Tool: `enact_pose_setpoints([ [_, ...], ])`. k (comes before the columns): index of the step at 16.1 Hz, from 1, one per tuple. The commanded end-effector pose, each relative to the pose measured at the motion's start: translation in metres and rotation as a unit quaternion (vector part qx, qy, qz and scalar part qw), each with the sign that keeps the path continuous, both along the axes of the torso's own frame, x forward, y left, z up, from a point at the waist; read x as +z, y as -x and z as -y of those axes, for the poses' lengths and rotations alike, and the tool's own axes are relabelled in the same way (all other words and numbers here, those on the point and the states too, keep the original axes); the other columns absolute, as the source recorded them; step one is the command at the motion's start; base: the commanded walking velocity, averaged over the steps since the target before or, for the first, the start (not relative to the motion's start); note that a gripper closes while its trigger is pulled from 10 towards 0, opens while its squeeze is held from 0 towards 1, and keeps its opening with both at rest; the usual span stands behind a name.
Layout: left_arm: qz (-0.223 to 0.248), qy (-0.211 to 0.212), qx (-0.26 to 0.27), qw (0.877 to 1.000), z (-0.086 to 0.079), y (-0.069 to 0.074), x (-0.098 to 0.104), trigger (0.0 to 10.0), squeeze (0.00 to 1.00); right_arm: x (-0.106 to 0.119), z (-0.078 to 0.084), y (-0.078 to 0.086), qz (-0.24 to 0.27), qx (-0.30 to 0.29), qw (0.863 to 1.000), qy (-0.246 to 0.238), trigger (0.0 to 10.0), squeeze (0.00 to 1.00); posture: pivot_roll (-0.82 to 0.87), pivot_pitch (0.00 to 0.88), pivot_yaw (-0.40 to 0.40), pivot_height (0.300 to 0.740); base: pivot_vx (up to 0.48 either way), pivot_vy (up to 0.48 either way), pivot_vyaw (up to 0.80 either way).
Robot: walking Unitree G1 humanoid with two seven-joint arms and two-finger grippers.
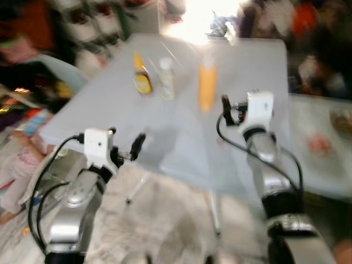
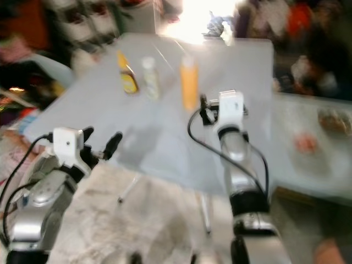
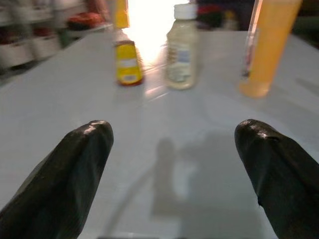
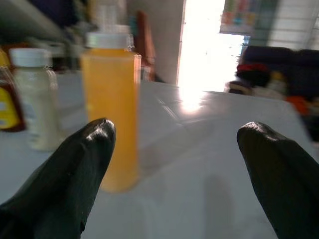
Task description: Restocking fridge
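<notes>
Three bottles are standing in a row at upper centre on the grey table [image 1: 110, 104]: a yellow-labelled bottle [image 1: 142, 78], a pale bottle [image 1: 166, 78] and an orange bottle [image 1: 207, 87]. The right gripper [image 1: 231, 110] is hovering just beside the orange one, fingers spread wide. The left gripper [image 1: 135, 147] is sitting lower left at the table's near edge, also wide open.

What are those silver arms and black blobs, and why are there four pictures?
It's a walking robot that helps at home. Two pictures come from cameras in its head, looking down at its own silver arms. The other two come from cameras on its wrists, so the black blobs are its fingers seen up close. The left end effector and the right end effector are both open and hold nothing. Ahead stands a grey table with three bottles in a row: a brown one with a yellow label, a pale one with a white cap, and a tall orange one, which is nearest the right end effector. The pictures are blurry.
</notes>
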State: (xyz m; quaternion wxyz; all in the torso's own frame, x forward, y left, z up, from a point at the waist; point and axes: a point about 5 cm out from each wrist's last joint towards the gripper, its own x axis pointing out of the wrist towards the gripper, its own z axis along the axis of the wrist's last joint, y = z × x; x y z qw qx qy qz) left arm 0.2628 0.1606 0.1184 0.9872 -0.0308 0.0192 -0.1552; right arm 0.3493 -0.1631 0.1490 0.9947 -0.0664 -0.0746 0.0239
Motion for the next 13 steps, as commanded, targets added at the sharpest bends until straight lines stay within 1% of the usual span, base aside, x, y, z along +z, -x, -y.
enact_pose_setpoints([
  [1, 0.005, -0.004, -0.006, 1.0, 0.0, -0.002, 0.004, 10.0, 0.0, 0.002, -0.004, 0.003, 0.012, 0.001, 1.0, -0.004, 10.0, 0.0, 0.01, 0.044, 0.095, 0.74, 0.274, 0.0, 0.0],
  [3, 0.002, 0.0, 0.0, 1.0, 0.0, -0.001, 0.0, 10.0, 0.0, -0.007, -0.009, 0.016, 0.005, 0.005, 1.0, -0.012, 10.0, 0.0, -0.01, 0.008, 0.084, 0.74, 0.272, 0.0, 0.0],
  [4, 0.006, -0.001, 0.014, 1.0, 0.0, -0.001, -0.003, 10.0, 0.0, -0.014, -0.013, 0.026, 0.0, 0.009, 1.0, -0.014, 10.0, 0.0, -0.02, 0.0, 0.079, 0.74, 0.0, 0.0, 0.0],
  [6, 0.02, -0.024, 0.069, 0.997, -0.005, -0.001, -0.01, 10.0, 0.0, -0.028, -0.02, 0.057, -0.01, 0.018, 0.999, -0.027, 10.0, 0.0, -0.03, 0.0, 0.067, 0.74, 0.0, 0.0, 0.0],
  [7, 0.02, -0.023, 0.08, 0.996, -0.006, 0.0, -0.013, 10.0, 0.0, -0.031, -0.02, 0.065, -0.012, 0.018, 0.999, -0.028, 10.0, 0.0, -0.03, 0.0, 0.057, 0.74, 0.0, 0.0, 0.0],
  [8, 0.032, -0.013, 0.069, 0.997, -0.004, 0.0, -0.014, 10.0, 0.0, -0.034, -0.018, 0.074, -0.014, 0.017, 1.0, -0.022, 10.0, 0.0, -0.04, 0.0, 0.048, 0.74, 0.0, 0.0, 0.0],
  [9, 0.036, -0.017, 0.081, 0.996, -0.004, -0.002, -0.016, 10.0, 0.0, -0.035, -0.014, 0.077, -0.015, 0.015, 1.0, -0.018, 10.0, 0.0, -0.04, 0.0, 0.033, 0.74, 0.0, 0.0, 0.0],
  [10, 0.04, -0.011, 0.095, 0.995, -0.006, -0.006, -0.016, 10.0, 0.0, -0.035, -0.007, 0.079, -0.017, 0.002, 1.0, -0.011, 10.0, 0.0, -0.04, 0.0, 0.021, 0.74, 0.0, 0.0, 0.0],
  [11, 0.046, -0.024, 0.108, 0.993, -0.008, -0.01, -0.017, 10.0, 0.0, -0.034, -0.001, 0.08, -0.019, -0.007, 1.0, -0.002, 10.0, 0.0, -0.05, 0.0, 0.0, 0.74, 0.0, 0.0, 0.0],
  [12, 0.051, -0.047, 0.125, 0.99, -0.01, -0.015, -0.018, 10.0, 0.0, -0.034, 0.005, 0.079, -0.021, -0.017, 1.0, 0.006, 10.0, 0.0, -0.04, 0.0, -0.005, 0.74, 0.0, 0.0, 0.0],
  [13, 0.053, -0.065, 0.131, 0.988, -0.009, -0.019, -0.02, 10.0, 0.0, -0.036, 0.01, 0.077, -0.025, -0.025, 0.999, 0.003, 10.0, 0.0, -0.05, 0.0, -0.011, 0.74, 0.0, 0.0, 0.0],
])
